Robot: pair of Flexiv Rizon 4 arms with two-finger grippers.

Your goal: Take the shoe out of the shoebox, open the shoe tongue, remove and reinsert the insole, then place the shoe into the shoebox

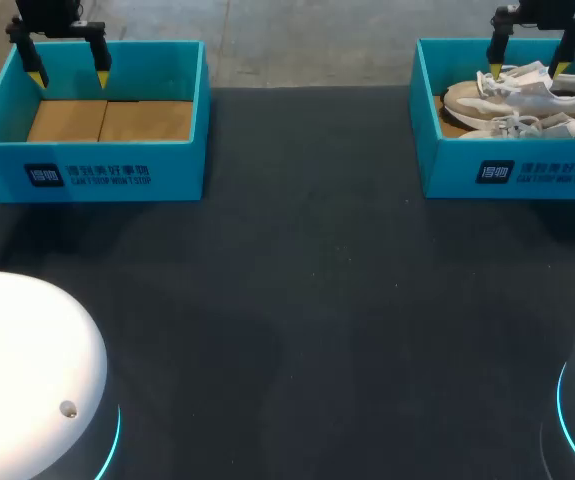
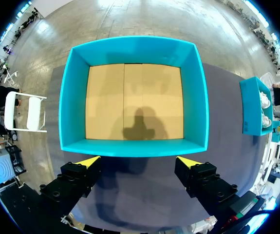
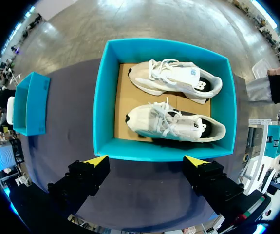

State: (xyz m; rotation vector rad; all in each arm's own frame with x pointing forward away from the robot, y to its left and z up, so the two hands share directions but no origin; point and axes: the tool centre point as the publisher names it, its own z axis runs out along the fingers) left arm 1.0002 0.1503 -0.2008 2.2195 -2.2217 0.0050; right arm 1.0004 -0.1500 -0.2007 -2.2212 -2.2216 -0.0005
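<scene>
My right gripper (image 3: pixel 145 161) hangs spread wide above the shoebox (image 3: pixel 105 97), holding nothing. Two shoes lie inside, side by side. I'd come down on the nearer shoe (image 3: pixel 174 124), straddling its middle, clear of the wall. The other shoe (image 3: pixel 176 78) crowds it. My left gripper (image 1: pixel 69 78), also wide and holding nothing, hangs over the empty box (image 1: pixel 87 170).

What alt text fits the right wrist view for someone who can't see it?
An open teal shoebox on a dark table holds two white shoes, the far shoe and the near shoe. The right gripper hangs open and empty, the box ahead of it.
</scene>
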